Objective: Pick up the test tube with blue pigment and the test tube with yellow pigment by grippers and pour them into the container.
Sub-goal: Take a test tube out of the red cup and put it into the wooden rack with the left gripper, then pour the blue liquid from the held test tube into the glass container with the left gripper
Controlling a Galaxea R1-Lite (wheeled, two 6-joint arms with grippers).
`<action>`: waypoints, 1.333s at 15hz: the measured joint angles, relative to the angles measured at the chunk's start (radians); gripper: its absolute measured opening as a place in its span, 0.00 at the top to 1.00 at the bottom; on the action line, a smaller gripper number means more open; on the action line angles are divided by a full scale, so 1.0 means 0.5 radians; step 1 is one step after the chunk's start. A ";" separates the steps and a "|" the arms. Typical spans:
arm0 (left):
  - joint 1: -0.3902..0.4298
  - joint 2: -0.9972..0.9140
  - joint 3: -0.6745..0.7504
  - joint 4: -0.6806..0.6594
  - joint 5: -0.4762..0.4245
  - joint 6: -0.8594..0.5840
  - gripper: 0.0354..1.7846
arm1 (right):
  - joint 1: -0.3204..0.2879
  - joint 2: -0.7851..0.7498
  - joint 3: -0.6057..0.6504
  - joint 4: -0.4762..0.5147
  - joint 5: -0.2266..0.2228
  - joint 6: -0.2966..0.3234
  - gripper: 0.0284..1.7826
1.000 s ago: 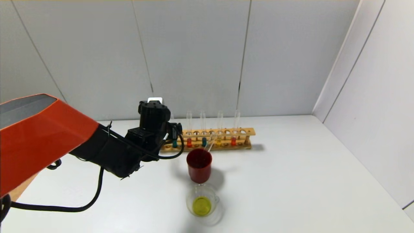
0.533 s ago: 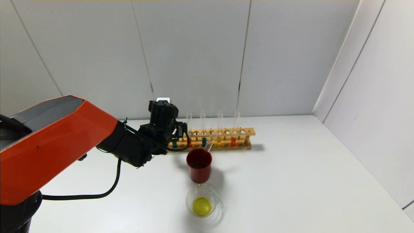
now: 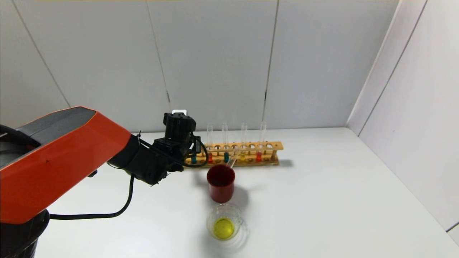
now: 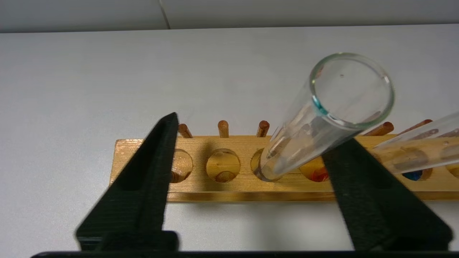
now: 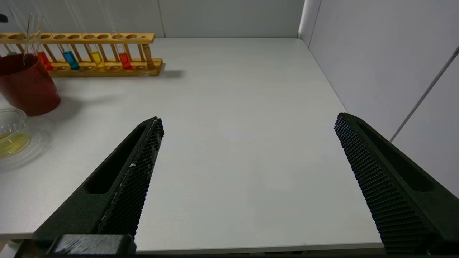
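Right gripper (image 5: 250, 120): sat idle over the near right of the table (image 3: 322, 197), jaws wide apart and nothing between them.
Container (image 3: 224, 224): the glass cup stood nearest the robot, already holding yellow liquid. That looked like the yellow half done, blue to come.
Red cup (image 3: 221, 182): stood just behind the container, with an empty tube (image 3: 232, 161) leaning in it. The carry path had to avoid both.
Left gripper (image 4: 258, 136): was at the left end of the wooden rack (image 3: 272, 146), jaws apart and straddling a tube, with no clamp seen yet.
Test tube with blue pigment (image 4: 322, 118): stood in its rack hole, off-centre between the jaws and hard up by one finger.
Grip advice: centre the tube first, so the closing finger did not lever it against the hole. Squeeze gently on the bare glass, then lift straight up until the round bottom cleared the rack.
Neighbour: the red-orange tube (image 3: 209, 157) stood just beside, so no sideways swing.
Farther along: another blue tube (image 3: 226, 157), then the test tube with yellow pigment (image 3: 242, 156).
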 joint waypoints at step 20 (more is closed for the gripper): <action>-0.029 -0.333 -0.630 0.630 0.035 0.369 0.84 | 0.001 0.000 0.000 0.000 0.000 -0.001 0.02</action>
